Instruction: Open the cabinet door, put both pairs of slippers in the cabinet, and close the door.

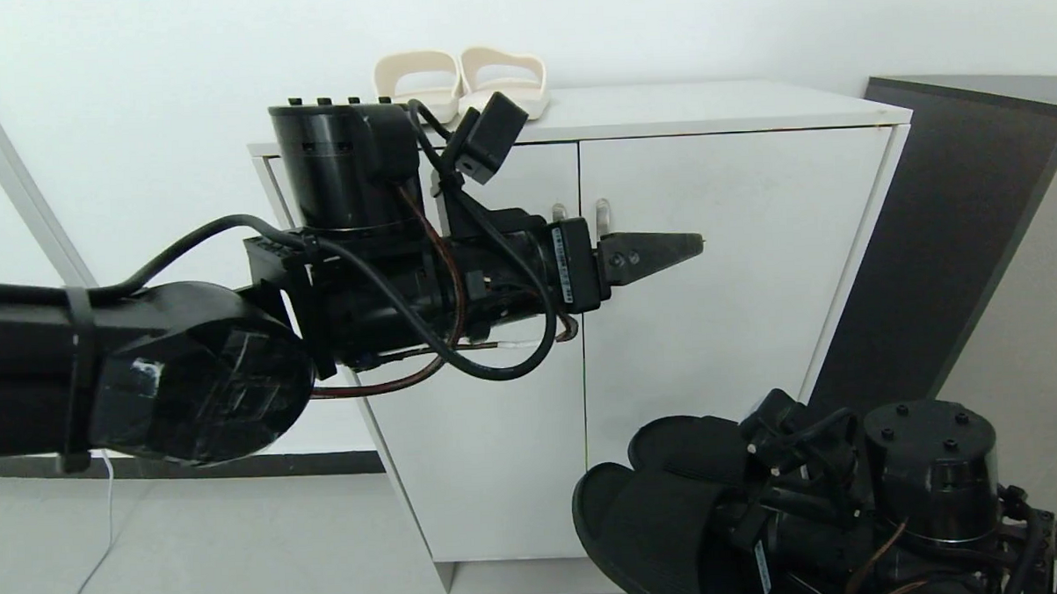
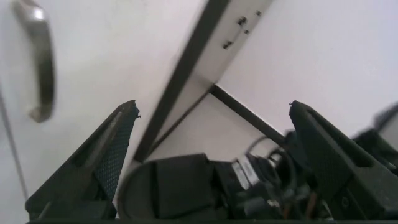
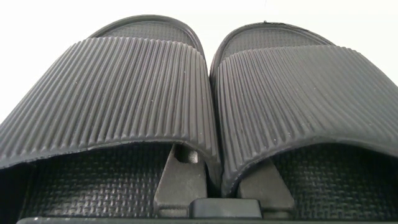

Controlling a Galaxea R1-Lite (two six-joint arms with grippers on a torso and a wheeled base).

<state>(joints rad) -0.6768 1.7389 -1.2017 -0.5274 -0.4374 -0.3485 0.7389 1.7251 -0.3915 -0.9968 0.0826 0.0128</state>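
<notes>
Plain indoor room furnished like a home entryway: white two-door cabinet (image 1: 740, 325) at centre against a bare white wall (image 1: 135, 100), cream slippers (image 1: 459, 80) on its top at 12 o'clock, grey floor (image 1: 238, 553) and dark skirting board (image 1: 235, 466) at 7 o'clock.

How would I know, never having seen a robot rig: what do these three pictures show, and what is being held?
This is a two-armed robot. The wide picture comes from a camera on its head, and the other two come from cameras on its wrists. In front stands a white two-door cabinet, doors closed, with a pair of cream slide slippers on top. The left gripper, open and empty, is level with the metal door handles. The right gripper pinches a pair of black ribbed slippers, one finger inside each.
</notes>
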